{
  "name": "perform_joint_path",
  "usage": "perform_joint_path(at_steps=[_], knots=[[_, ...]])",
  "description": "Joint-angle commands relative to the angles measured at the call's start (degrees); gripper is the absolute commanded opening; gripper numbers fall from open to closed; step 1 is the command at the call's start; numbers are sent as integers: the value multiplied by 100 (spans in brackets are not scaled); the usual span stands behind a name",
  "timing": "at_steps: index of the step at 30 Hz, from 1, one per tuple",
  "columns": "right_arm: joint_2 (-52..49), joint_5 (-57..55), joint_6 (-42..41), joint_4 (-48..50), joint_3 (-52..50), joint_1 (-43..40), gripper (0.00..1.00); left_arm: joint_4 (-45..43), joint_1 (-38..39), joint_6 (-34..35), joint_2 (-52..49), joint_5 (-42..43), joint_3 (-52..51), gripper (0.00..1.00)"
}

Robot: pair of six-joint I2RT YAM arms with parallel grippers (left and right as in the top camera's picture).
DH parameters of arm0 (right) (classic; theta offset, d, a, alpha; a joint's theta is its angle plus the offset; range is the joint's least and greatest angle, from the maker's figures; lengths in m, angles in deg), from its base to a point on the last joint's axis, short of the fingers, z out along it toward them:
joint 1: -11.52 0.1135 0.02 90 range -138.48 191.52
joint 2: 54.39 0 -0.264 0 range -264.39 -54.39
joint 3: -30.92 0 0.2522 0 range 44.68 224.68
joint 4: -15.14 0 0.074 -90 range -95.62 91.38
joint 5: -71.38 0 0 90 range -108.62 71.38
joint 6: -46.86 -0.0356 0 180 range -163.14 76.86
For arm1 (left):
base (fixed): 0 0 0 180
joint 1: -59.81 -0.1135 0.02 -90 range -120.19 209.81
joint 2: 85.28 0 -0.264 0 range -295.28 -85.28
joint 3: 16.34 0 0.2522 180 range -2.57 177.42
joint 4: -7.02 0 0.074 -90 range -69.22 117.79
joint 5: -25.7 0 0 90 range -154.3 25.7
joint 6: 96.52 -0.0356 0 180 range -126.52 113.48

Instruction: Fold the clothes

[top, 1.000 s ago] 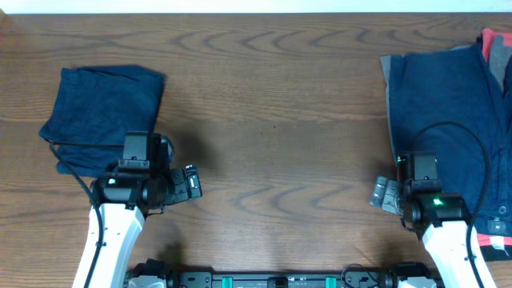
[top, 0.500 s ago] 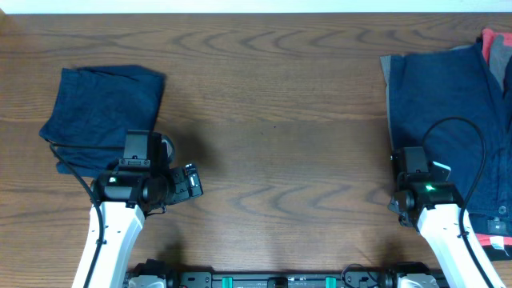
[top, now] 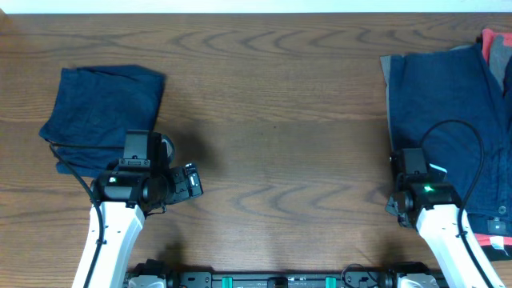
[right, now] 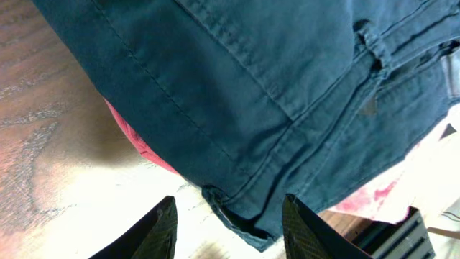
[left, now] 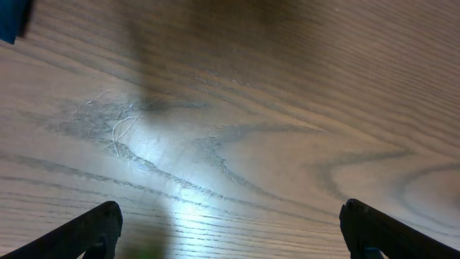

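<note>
The clothes lie in two places. A folded navy piece rests at the far left. At the right edge is a pile with navy cloth on top, a grey edge and some red. My right arm hangs over the pile's near left corner, its fingers mostly hidden from above. In the right wrist view a seamed navy corner lies between my right gripper's fingers, which stand apart with gaps on both sides; red cloth peeks from under it. My left gripper is open over bare wood.
The brown wooden table stretches between the two arms. A black cable loops over the pile. A red cloth with a small white patch lies beside the navy corner. The arms' black base rail runs along the near edge.
My right wrist has swung from pointing left over bare wood to pointing down at the pile's near corner, and its jaws have narrowed. The left arm has not moved.
</note>
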Motion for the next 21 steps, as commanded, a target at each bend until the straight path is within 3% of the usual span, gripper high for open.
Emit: perform_joint_path(at_steps=[1,6,10,18,21], knots=[[-120,-20,-138,186,-216,-44,49,-26,-28,11,-9,11,101,98],[-219,-85,-240,330,-321,-44,48,-31,-28,11,-11,9,101,98],[-219,-87,-240,345,-321,-44,41,-55,-28,11,-11,9,101,98],[-219,-109,-240,343,-321,-44,1,-92,-28,11,-9,9,101,98],[-219,-122,-240,341,-321,-44,1,-92,-28,11,-9,9,101,98]])
